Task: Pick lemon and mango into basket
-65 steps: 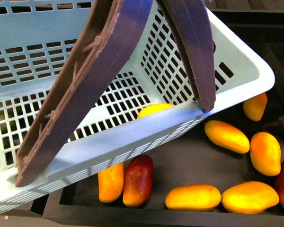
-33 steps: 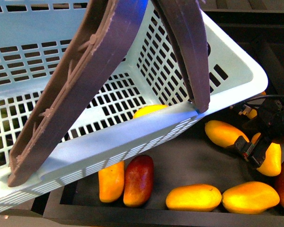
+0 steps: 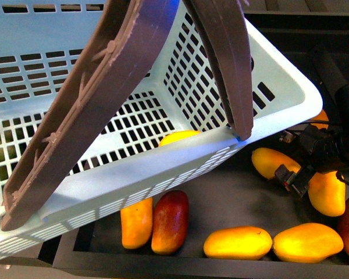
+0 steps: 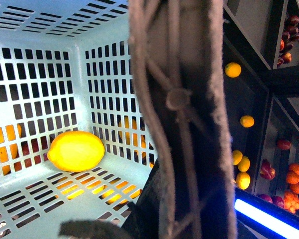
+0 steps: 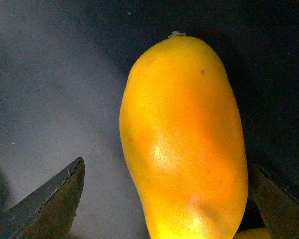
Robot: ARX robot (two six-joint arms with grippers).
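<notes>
The fingers [image 5: 52,199] of the right gripper [image 3: 289,157] are spread wide, one on either side of a yellow-orange mango [image 5: 184,139] lying in the dark tray [image 3: 232,200]. Neither visibly touches it. That straddle looks like the set-up for closing across its narrow width. Other mangoes, yellow and dark red, lie nearby.

The lemon [image 4: 75,151] rests on the slotted floor of the basket [image 3: 279,99], near a corner. The basket hangs tilted over the tray by its brown handles [image 3: 93,104], presumably to keep the carry short. The left gripper [image 4: 97,230] is mostly hidden behind a handle, which it is holding.
</notes>
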